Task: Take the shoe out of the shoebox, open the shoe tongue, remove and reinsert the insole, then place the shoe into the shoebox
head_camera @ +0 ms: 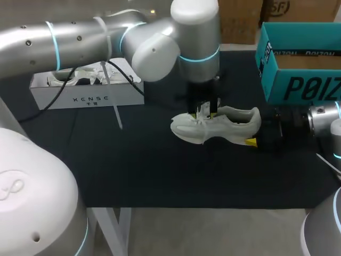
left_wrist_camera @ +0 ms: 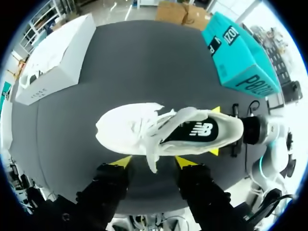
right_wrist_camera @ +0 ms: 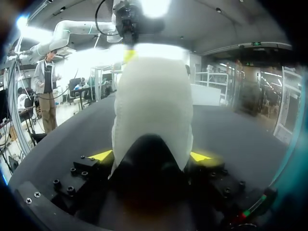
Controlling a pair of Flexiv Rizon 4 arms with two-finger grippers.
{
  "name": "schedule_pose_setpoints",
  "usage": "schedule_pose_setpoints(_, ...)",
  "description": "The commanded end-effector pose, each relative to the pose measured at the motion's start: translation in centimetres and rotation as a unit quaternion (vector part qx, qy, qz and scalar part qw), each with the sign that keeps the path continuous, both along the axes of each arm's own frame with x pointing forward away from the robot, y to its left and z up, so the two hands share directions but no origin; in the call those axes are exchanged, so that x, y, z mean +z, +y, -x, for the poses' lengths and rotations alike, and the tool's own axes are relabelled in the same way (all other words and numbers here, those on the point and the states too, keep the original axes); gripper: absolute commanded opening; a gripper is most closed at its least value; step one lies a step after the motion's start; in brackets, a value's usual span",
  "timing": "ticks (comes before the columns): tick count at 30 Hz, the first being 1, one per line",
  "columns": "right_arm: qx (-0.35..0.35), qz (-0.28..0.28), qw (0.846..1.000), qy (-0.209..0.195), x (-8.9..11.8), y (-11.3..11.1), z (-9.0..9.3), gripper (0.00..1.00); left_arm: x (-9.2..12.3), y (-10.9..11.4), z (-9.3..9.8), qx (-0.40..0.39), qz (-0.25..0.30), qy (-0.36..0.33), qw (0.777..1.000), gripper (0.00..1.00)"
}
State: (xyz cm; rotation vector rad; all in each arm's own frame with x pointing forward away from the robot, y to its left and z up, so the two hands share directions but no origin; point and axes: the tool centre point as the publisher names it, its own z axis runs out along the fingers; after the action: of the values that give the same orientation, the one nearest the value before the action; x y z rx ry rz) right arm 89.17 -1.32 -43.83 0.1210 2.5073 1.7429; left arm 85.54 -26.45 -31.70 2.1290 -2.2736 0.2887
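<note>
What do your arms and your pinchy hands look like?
My left arm and right arm are shiny silver tubes with white joint caps and glowing light-blue rings. A thin black cable hangs off the left one. Each arm ends in a black gripper, the left gripper and the right gripper, with two fingers tipped in bright yellow.

- I see a long white cardboard box (head_camera: 80, 97) at the counter's far left, open-topped, with pale and dark items inside.
- The counter (head_camera: 138, 165) is covered in black cloth.
</note>
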Motion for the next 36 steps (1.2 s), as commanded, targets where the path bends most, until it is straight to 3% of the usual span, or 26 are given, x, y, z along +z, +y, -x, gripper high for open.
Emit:
schedule_pose_setpoints(1,0.0,0.001,1.0,0.001,-0.7,0.3,-0.2,0.0,2.4,-0.8,-0.4,-0.064,-0.007,-0.013,0.998,1.0)
schedule_pose_setpoints(4,0.0,0.001,1.0,0.001,-0.7,0.3,-0.2,0.0,4.8,-2.7,-0.6,-0.184,-0.036,-0.011,0.982,1.0)
schedule_pose_setpoints(8,0.0,0.001,1.0,0.001,-0.7,0.3,-0.2,0.0,7.2,-4.7,-0.4,-0.331,-0.08,-0.012,0.94,1.0)
schedule_pose_setpoints(9,0.0,0.001,1.0,0.001,-0.7,0.3,-0.2,0.0,7.9,-5.4,-0.2,-0.406,-0.117,-0.016,0.906,1.0)
schedule_pose_setpoints(10,0.0,0.001,1.0,0.001,-0.7,0.3,-0.2,0.0,8.4,-6.2,0.2,-0.484,-0.119,-0.024,0.867,1.0)
schedule_pose_setpoints(11,0.0,0.001,1.0,0.001,-0.7,0.3,-0.2,0.0,8.6,-6.6,0.5,-0.522,-0.116,-0.027,0.844,1.0)
schedule_pose_setpoints(12,0.0,0.001,1.0,0.001,-0.7,0.3,-0.2,0.0,8.6,-7.3,1.3,-0.608,-0.114,-0.031,0.785,1.0)
schedule_pose_setpoints(13,0.0,0.001,1.0,0.001,-0.7,0.3,-0.2,0.0,8.5,-7.5,1.6,-0.641,-0.113,-0.03,0.758,1.0)
schedule_pose_setpoints(15,0.0,0.001,1.0,0.001,-0.7,0.3,-0.2,0.0,7.8,-7.9,2.8,-0.751,-0.063,-0.012,0.657,1.0)
schedule_pose_setpoints(36,0.0,0.001,1.0,0.001,-0.7,0.3,-0.2,0.0,7.8,-7.9,2.8,-0.751,-0.063,-0.012,0.657,1.0)
